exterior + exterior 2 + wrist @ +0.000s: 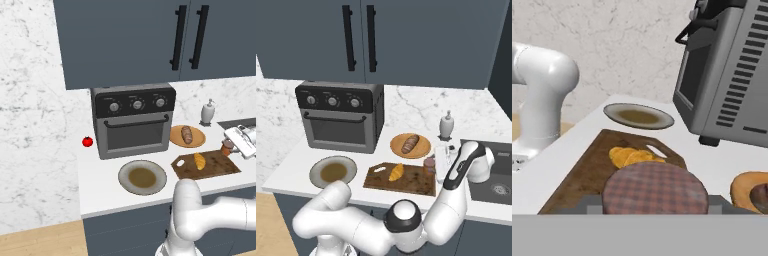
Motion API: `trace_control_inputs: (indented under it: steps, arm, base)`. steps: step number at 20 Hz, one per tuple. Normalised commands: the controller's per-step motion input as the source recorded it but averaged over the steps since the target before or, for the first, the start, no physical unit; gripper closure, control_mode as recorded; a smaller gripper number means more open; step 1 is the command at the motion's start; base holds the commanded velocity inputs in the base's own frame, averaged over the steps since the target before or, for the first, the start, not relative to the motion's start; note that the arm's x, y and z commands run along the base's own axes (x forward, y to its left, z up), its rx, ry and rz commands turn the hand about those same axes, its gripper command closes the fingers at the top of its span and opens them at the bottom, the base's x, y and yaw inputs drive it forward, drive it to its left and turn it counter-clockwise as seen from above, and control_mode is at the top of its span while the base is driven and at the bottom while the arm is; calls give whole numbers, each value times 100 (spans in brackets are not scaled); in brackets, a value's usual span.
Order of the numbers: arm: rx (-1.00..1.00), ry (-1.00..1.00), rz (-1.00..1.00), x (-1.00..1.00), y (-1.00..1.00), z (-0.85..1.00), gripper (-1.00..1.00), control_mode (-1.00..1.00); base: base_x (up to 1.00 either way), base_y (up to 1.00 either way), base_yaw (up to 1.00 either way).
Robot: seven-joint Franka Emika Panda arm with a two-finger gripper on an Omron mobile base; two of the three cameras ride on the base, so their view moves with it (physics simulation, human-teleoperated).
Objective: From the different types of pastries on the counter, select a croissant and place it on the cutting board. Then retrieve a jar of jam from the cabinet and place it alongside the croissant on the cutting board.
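Observation:
A golden croissant [199, 161] [396, 172] [632, 156] lies in the middle of the dark wooden cutting board [220, 167] [416, 184] [582, 175]. My gripper [235, 143] [437, 163] is at the board's far right corner, shut on a jar of jam [227, 147] [429, 165]. The jar's red checkered lid [654, 187] sits close in the hand view, with the croissant just beyond it. I cannot tell whether the jar rests on the board or hangs just above it. The upper cabinet [190, 37] [358, 37] has both doors shut.
A toaster oven [134, 120] [341, 117] [732, 75] stands behind the board. A wooden plate with a bread roll [187, 135] [411, 145] is behind the board, a grey dish [142, 177] [333, 171] to its left. A soap dispenser [208, 112] [446, 125] stands by the sink [498, 175]. A tomato [87, 141] lies far left.

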Motion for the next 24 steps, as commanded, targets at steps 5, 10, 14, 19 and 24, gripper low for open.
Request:
trace_control_inputs:
  steps: [5,10,14,19,24]
  arm:
    - [0,0,3,4,0,-27,100,-100]
    - [0,1,0,39,7,-17,100,-100]
    - [0,6,0,25,23,-22,100,-100]
    - [0,5,0,0,10,-26,100,-100]
    - [0,7,0,-19,8,-15,100,-100]
  base:
    - [0,0,0]
    - [0,0,0]
    - [0,0,0]
    - [0,0,0]
    - [0,0,0]
